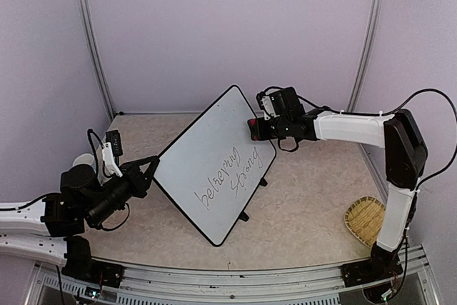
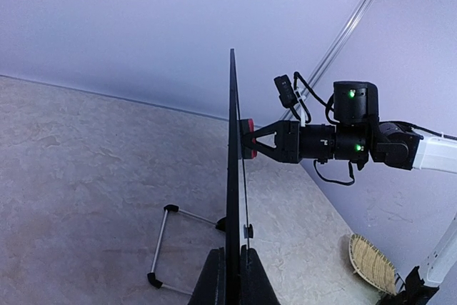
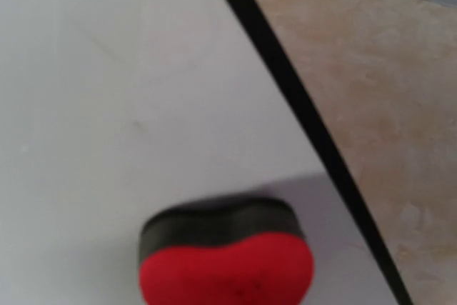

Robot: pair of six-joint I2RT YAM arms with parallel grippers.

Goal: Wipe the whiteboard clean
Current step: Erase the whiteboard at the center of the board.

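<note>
Beige tabletop [image 1: 307, 205]; right arm [image 1: 350, 126] stretched leftward, eraser [image 3: 225, 266] against whiteboard [image 1: 203, 158].

A woven basket [image 1: 365, 221] lies on the beige table [image 1: 307, 205] at right.

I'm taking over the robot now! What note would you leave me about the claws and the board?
Left claw: shut on the whiteboard at its left corner, holding it propped up.
Right claw: shut on a red eraser, which sits at the board's face near the right edge, above the writing.
Done: the eraser is in hand and at the board.
Left to do: the black writing is all unwiped, so the eraser likely needs to sweep down over it.
</note>
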